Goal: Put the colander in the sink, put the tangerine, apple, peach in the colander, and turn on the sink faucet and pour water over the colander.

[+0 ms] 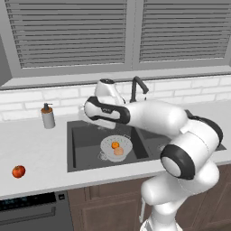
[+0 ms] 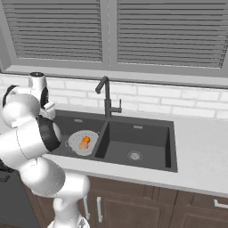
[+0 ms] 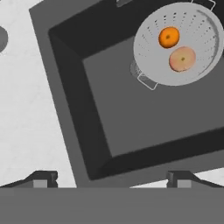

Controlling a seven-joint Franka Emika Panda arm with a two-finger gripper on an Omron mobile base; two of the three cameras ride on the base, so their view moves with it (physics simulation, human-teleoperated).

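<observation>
Over the sink's (image 1: 85,155) left basin I am holding my gripper (image 3: 111,179) with its two dark tips standing well apart and nothing between them, looking down past the basin's near corner. Inside that same basin the colander (image 3: 151,52) is sitting on the floor, and it is carrying the tangerine (image 3: 169,37) and the peach (image 3: 182,59) side by side, nearly touching. So I am judging the colander step done and two of the three fruits done; the fruit step is the one in hand, and only the apple (image 1: 18,171) is missing. It is lying on the pale counter well to the left of the sink, toward the counter's front edge, nearer to me than the grey soap dispenser (image 1: 48,116) that is standing just left of the sink's back corner. My next move, as I see it, is calling for a swing away from the sink toward that apple, a descent with the tips kept wide, and a closing on its round sides before I am carrying it back over the colander; there looks to be room beside the other two fruits. After that the sink faucet (image 2: 107,98), rising black behind the divider between the two basins, is waiting for its side lever, and I am seeing no water running from it, though a thin stream would be hard to make out at this size. As for writing, I am finding no brand, label or lettering readable on any object.
</observation>
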